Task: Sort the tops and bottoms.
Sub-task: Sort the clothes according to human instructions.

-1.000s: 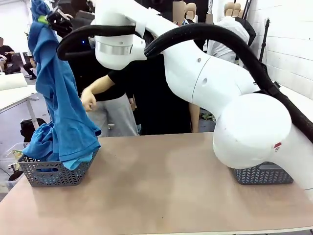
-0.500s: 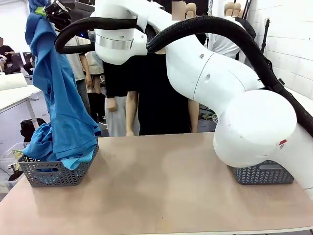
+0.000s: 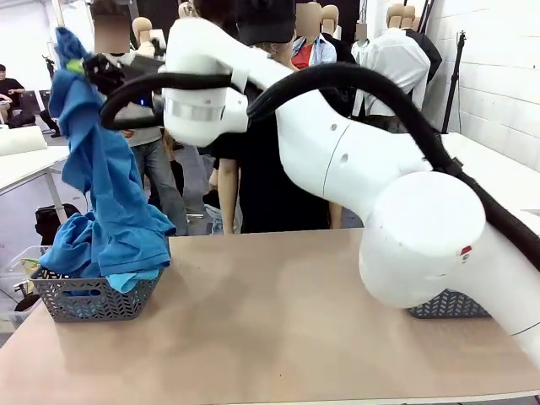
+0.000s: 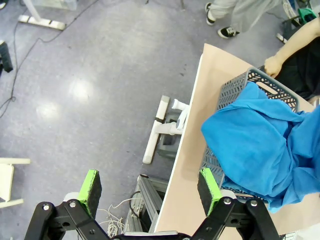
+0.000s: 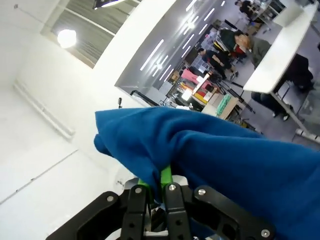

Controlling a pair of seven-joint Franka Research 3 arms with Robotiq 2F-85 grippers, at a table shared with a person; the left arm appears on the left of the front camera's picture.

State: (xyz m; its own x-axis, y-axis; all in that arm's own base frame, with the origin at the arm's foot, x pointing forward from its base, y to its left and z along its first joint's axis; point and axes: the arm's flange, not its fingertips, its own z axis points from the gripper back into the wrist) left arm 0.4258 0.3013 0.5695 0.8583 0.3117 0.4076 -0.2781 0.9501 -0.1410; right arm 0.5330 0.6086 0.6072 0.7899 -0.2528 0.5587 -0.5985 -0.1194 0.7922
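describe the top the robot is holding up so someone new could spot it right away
Start at the grey basket on the table's left end, heaped with bright blue cloth. One blue top rises out of that heap in a long hanging drape to the right gripper, shut on its upper end. Unlike the crumpled blue fabric in the basket, it hangs stretched tall.

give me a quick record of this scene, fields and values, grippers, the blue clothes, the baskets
right gripper: shut on a blue top, held high, hem hanging into the left basket
left gripper: open, holding nothing, looking down past the table edge
left basket: grey, heaped with blue cloth
right basket: grey, partly hidden behind the right arm
person: standing at the far side
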